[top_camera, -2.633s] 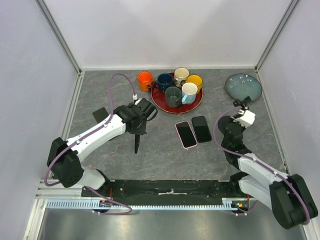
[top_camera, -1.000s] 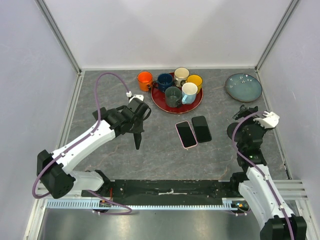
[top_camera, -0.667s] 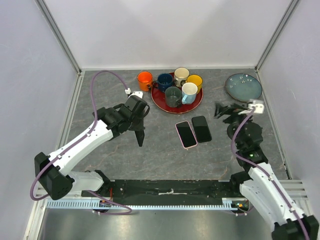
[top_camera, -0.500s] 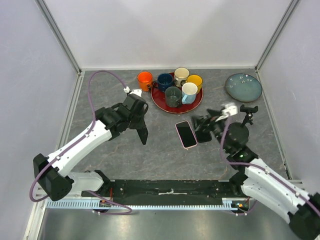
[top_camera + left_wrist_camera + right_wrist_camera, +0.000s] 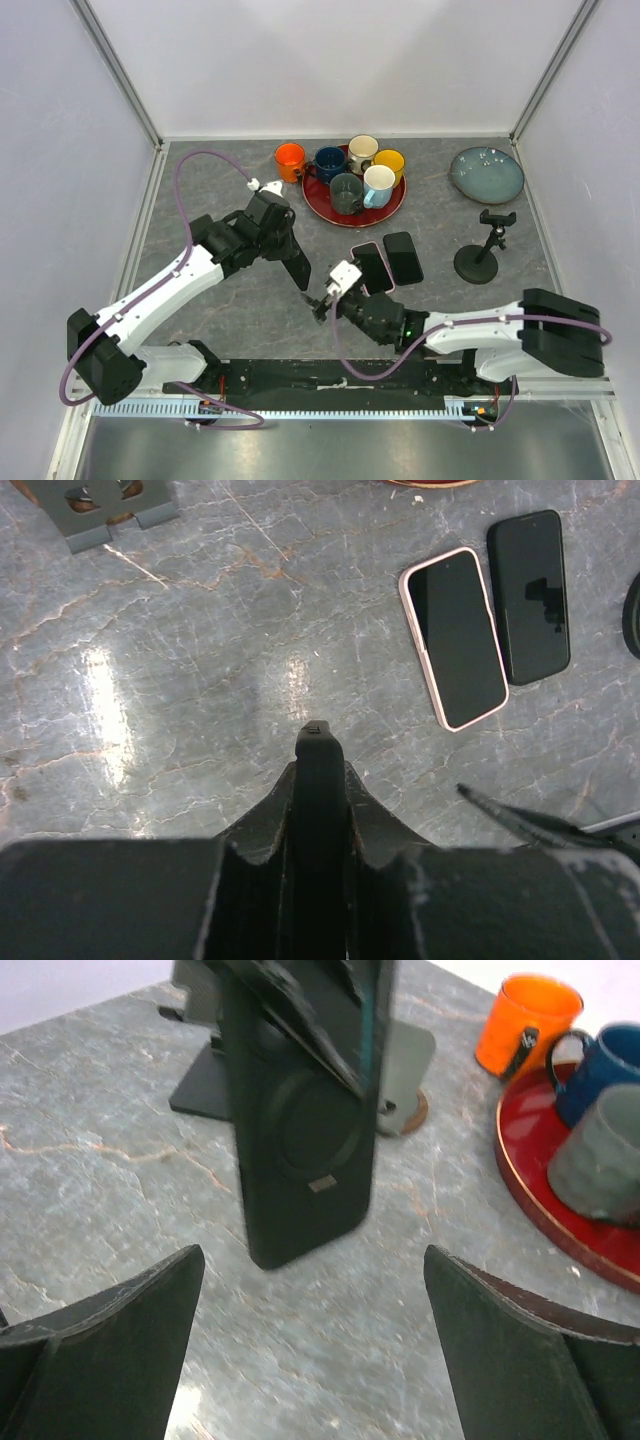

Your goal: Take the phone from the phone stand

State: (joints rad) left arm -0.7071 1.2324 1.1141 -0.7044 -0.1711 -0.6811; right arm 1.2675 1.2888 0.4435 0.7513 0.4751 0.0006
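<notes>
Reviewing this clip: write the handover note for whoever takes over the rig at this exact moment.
Left hand: shut on the black phone, held on edge, clear of the grey stand.
Right hand: open, facing that phone, fingers either side, not touching it.
Done: phone is off the stand.
Left: probably pass it to the right hand or set it down. A pink phone and a second black phone lie flat nearby.
</notes>
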